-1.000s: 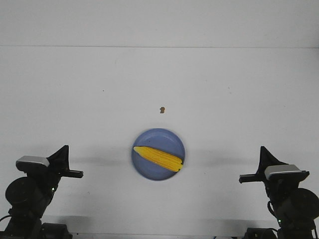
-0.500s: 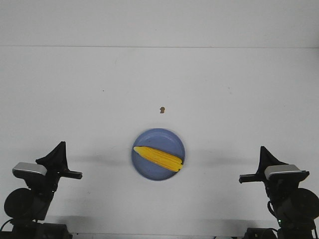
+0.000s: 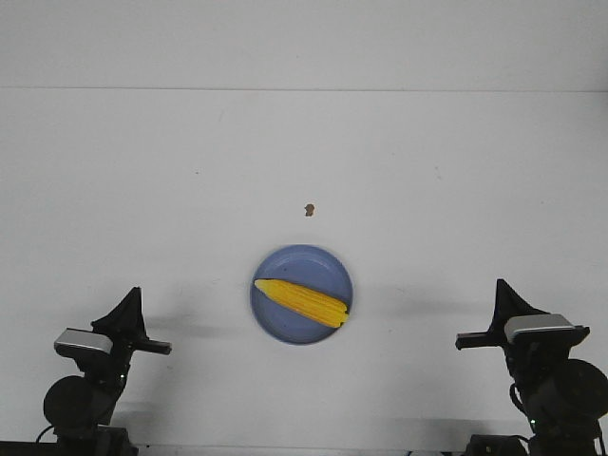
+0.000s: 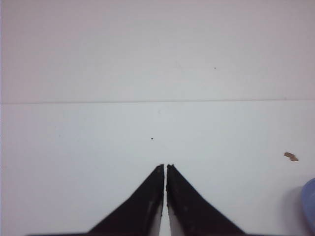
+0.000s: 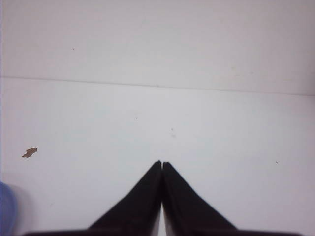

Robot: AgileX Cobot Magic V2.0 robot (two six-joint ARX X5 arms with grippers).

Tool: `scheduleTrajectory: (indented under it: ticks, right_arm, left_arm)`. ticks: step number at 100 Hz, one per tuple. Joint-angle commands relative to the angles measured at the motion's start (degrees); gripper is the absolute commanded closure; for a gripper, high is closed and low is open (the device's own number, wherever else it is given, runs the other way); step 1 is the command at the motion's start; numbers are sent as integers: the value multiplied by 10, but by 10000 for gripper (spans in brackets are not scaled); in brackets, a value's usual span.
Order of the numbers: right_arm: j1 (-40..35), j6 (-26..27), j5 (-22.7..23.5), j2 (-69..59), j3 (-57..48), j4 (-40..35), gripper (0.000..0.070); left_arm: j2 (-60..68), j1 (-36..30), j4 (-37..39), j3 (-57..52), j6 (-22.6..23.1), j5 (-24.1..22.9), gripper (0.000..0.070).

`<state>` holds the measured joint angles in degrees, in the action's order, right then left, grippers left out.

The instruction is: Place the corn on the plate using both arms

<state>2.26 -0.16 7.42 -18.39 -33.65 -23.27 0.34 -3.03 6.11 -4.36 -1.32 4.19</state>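
The yellow corn (image 3: 302, 301) lies across the periwinkle-blue plate (image 3: 323, 266) in the middle of the white table in the front view, its pointed end to the left. My left gripper (image 3: 133, 296) is shut and empty, well to the left of the plate near the table's front. My right gripper (image 3: 500, 288) is shut and empty, well to the right of the plate. In the left wrist view the gripper (image 4: 165, 166) has its jaws together, and a sliver of the plate (image 4: 310, 202) shows. In the right wrist view the gripper (image 5: 162, 163) is shut, with the plate's rim (image 5: 7, 209) at the edge.
A tiny brown speck (image 3: 309, 209) lies on the table beyond the plate; it also shows in the left wrist view (image 4: 291, 156) and the right wrist view (image 5: 29, 152). The table's far edge meets a white wall (image 3: 304, 43).
My left arm has moved lower, turning slightly. The right arm, corn and plate have not moved.
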Motion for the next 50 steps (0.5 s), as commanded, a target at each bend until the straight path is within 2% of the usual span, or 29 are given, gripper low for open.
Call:
scheduleTrajectory:
  ticks: [1,28,50]
  right_arm:
    - [0,4,-1,0,-6,7,700]
    - [0,4,-1,0,-6,7,700]
    - [0,4,-1,0,-6,7,700]
  left_arm:
    - [-2,0,14,6,6,-2,687]
    - [-2,0,60,36,5,-2,687]
    - [-2,0,56,36,4,-2,687]
